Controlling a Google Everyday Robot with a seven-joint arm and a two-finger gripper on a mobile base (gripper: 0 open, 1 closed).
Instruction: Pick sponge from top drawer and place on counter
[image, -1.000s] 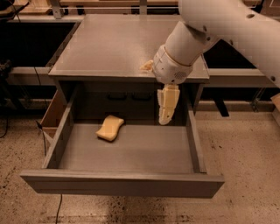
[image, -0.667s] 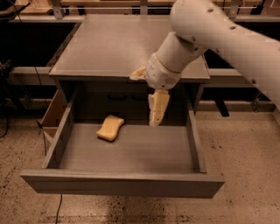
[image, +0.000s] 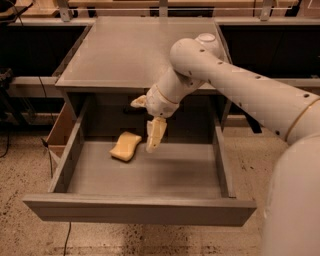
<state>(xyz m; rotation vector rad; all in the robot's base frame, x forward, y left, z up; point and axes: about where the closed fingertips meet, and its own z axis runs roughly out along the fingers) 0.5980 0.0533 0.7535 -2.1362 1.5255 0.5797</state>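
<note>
We've swung gripper (image: 144, 125) left; it's spread wide, just at sponge's (image: 126, 146) 3 o'clock in drawer (image: 140, 212). Grasp prob. next.

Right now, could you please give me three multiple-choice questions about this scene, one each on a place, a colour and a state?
1. Where is the pincer?
A. Resting on the ground
B. Down in the top drawer, beside the sponge
C. Out of sight

2. What colour is the sponge?
A. Blue
B. Green
C. Pale yellow

3. What state is the top drawer in?
A. Pulled open
B. Fully shut
C. Taken out of the cabinet

Answers:
1. B: the pincer hangs over the drawer's grey floor, next to the sponge.
2. C: the sponge looks pale yellow against the grey floor.
3. A: the drawer's front panel stands well out and its inside is in view.
</note>
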